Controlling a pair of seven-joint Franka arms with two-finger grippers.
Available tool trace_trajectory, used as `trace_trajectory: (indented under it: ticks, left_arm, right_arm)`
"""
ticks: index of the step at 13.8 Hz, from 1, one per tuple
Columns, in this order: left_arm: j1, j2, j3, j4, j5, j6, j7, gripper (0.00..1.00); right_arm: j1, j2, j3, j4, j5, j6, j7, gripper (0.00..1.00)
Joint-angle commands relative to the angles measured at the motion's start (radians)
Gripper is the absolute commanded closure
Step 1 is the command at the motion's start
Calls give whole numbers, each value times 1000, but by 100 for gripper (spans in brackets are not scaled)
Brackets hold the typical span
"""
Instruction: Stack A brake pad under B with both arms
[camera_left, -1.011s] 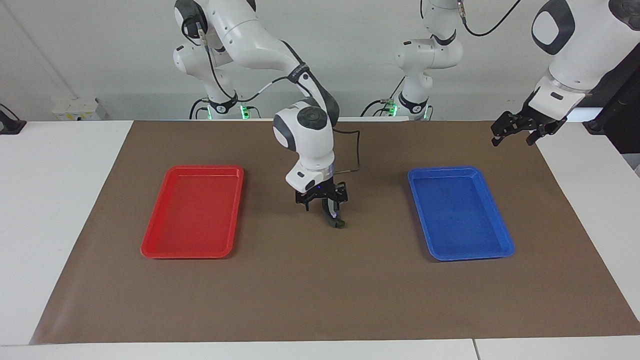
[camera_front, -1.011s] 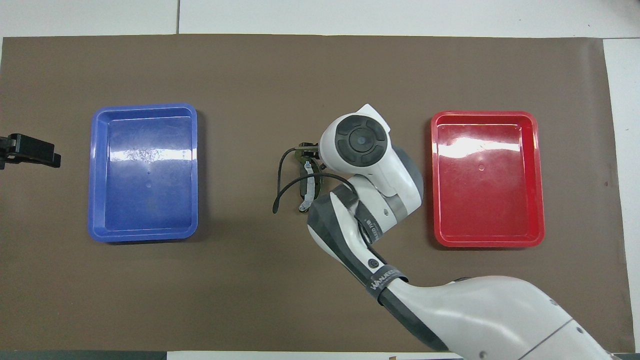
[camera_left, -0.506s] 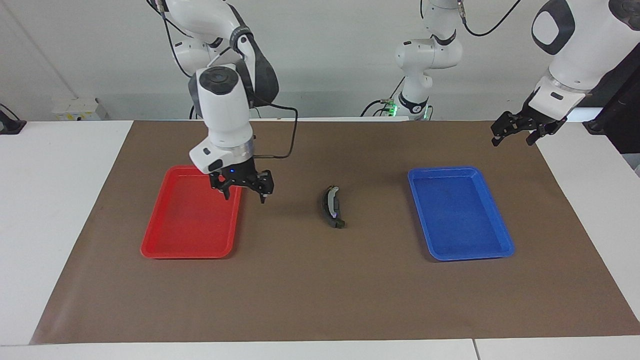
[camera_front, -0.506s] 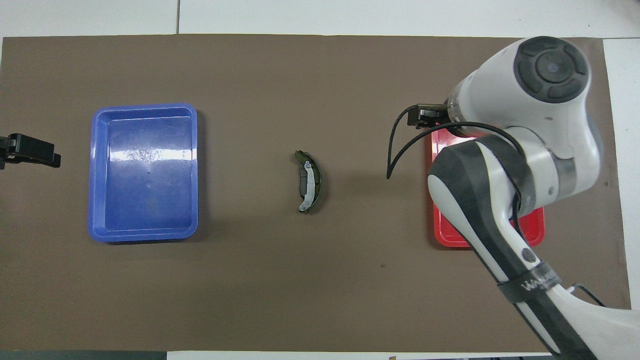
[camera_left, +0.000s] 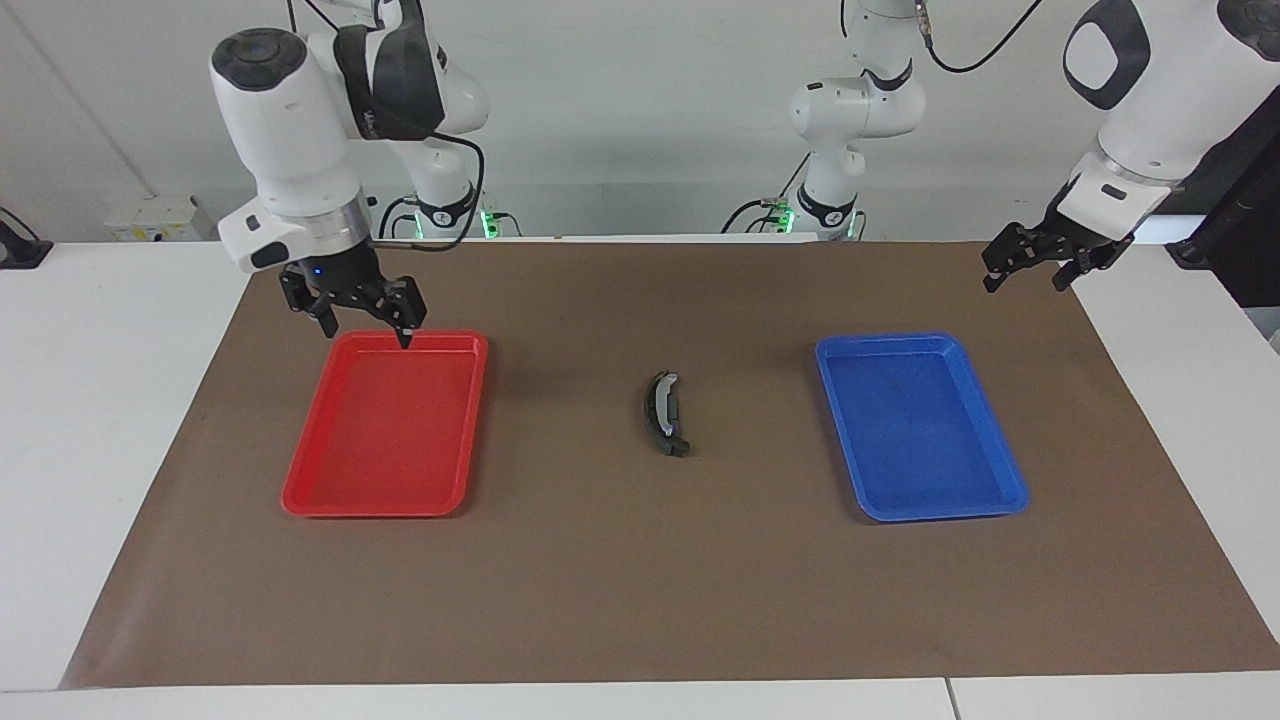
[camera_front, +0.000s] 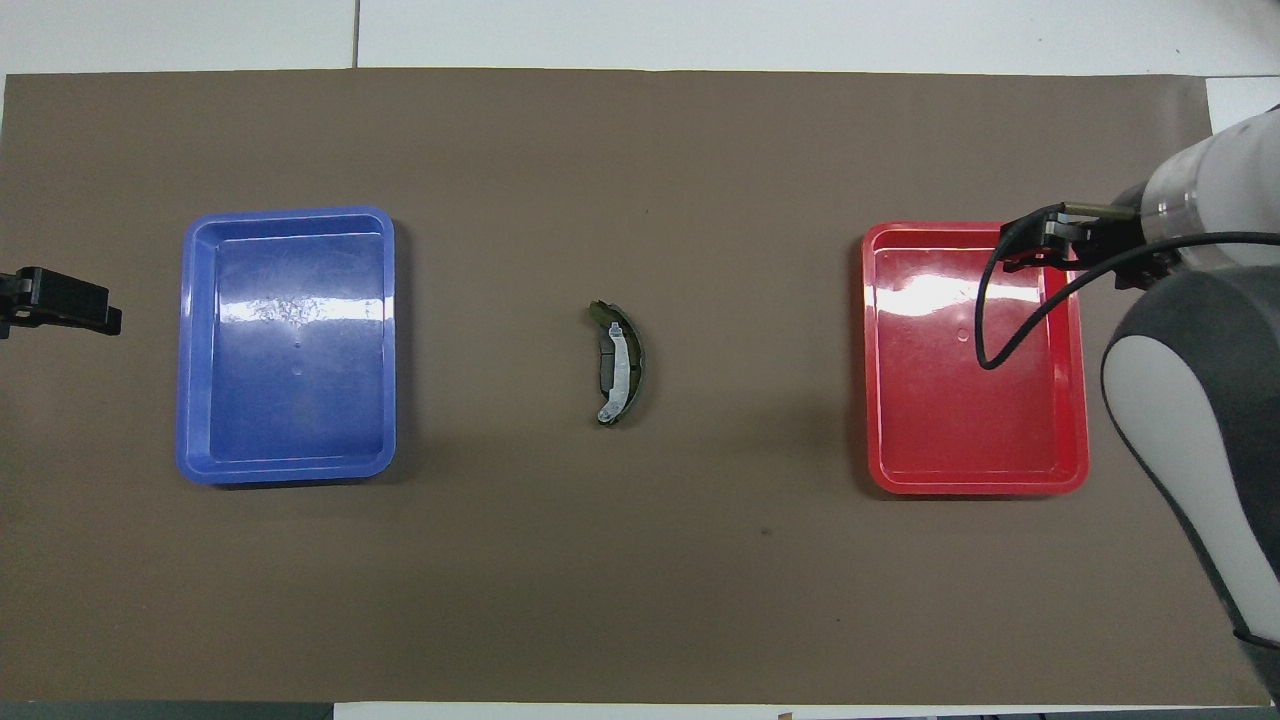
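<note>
The arc-shaped brake shoe B (camera_left: 657, 410) with its silver strip lies at the middle of the mat, also in the overhead view (camera_front: 624, 362). A short dark flat piece, the A brake pad (camera_front: 604, 368), shows under its inner edge and is mostly covered. My right gripper (camera_left: 365, 328) is open and empty, up in the air over the red tray's (camera_left: 300, 490) rim; it also shows in the overhead view (camera_front: 1045, 238). My left gripper (camera_left: 1025, 278) is open and empty, waiting in the air over the mat's edge at the left arm's end, seen in the overhead view (camera_front: 70, 303).
A blue tray (camera_left: 1000, 495) sits on the brown mat toward the left arm's end (camera_front: 290, 472), and the red tray (camera_front: 975, 485) toward the right arm's end. Both trays hold nothing. The right arm's cable (camera_front: 985, 330) hangs over the red tray.
My right gripper let go of the brake shoe at the middle, rose and swung away to over the red tray's rim. The shoe stays where it was. The left arm has not moved.
</note>
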Motion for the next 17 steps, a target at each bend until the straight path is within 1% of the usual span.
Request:
trace_trajectory:
  ticks: [1, 3, 4, 6, 8, 11, 15, 16, 17]
  left_arm:
    - [8, -12, -4, -10, 8, -8, -9, 1]
    - [8, -12, -4, -10, 6, -8, -9, 1]
    - [8, -12, -5, -10, 8, -8, -9, 1]
    - [8, -11, -4, -10, 8, -8, -9, 1]
    - [8, -12, -4, -10, 6, -8, -9, 1]
    - [8, -11, -5, -10, 6, -8, -9, 1]
    - [8, -12, -4, -10, 8, -8, -9, 1]
    - [8, -11, -4, -10, 8, -8, -9, 1]
    - [8, -12, -5, -10, 8, -8, -9, 1]
  right_arm:
    - [-38, -36, 8, 45, 42, -103, -15, 1]
    - [-75, -28, 4, 127, 49, -215, -33, 1]
    - [-89, -19, 4, 160, 50, -264, -80, 1]
    - [-122, -16, 4, 156, 47, -266, -189, 1]
    - [-112, -24, 7, 122, 49, -245, -190, 1]
    - [-110, -22, 13, 122, 50, -254, -130, 1]
    - [-104, -20, 11, 122, 50, -257, -131, 1]
    - [-77, -28, 1, 120, 50, -268, -130, 1]
    - [-52, -25, -37, 120, 50, -268, -130, 1]
